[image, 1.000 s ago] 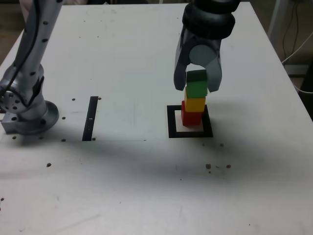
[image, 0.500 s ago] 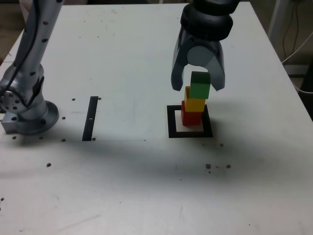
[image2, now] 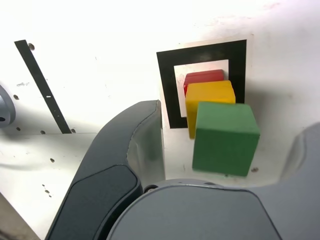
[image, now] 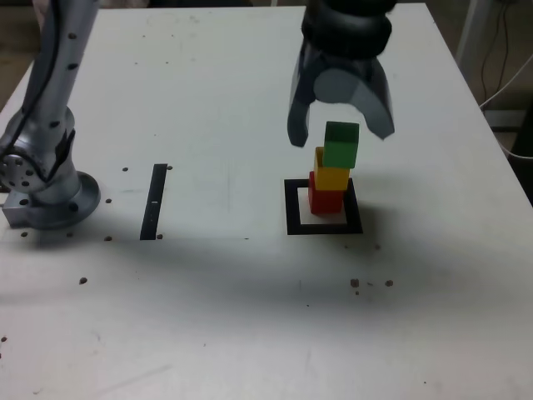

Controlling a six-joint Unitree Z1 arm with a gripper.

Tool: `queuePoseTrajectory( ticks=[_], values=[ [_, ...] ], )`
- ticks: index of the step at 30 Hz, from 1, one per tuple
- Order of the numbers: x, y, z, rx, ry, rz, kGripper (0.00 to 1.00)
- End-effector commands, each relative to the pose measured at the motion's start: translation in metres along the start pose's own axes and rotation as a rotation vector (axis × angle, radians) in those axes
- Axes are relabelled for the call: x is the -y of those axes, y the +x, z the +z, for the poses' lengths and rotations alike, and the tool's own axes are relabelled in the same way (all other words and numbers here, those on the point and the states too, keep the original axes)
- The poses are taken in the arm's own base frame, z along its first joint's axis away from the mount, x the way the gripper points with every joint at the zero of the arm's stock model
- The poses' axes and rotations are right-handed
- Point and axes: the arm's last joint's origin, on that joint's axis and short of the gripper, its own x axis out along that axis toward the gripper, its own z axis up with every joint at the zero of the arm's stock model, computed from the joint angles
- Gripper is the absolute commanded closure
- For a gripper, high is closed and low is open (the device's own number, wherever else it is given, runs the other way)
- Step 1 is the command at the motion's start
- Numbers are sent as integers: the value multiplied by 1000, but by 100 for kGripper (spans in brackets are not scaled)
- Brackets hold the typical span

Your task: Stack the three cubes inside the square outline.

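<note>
Am spreading grey claw (image: 340, 132) wide, jaws now clear of small green cube (image: 341, 144); green sitting atop yellow cube (image: 332, 174), red cube (image: 325, 198) inside black square outline (image: 292, 208). Stack looking complete, slightly offset.

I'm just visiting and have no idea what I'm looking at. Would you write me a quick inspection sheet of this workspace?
Surface: white table, lightly scuffed, with small dark specks.
Job's things: red cube at the bottom, yellow cube on it, green cube on top, sitting slightly askew; the stack stands inside the square outline.
Clutter: thin black strip lying flat, apart from the stack.
Grippers: gripper open, jaws spread either side of the green cube, not touching it.
Cables: cables beyond the table at the exterior view's right.
Surroundings: arm base at the exterior view's left.
</note>
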Motion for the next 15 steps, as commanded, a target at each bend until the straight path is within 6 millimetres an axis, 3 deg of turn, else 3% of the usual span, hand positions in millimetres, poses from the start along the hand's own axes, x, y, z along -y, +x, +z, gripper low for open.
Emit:
queuePoseTrajectory(
  ticks=[1, 7, 15],
  values=[
    [-1, -4, -7, -1, -4, 5, 0],
    [-6, -12, -28, 18, -13, -12, 0],
    [-8, -28, -72, 69, -15, -15, 0]
  ],
)
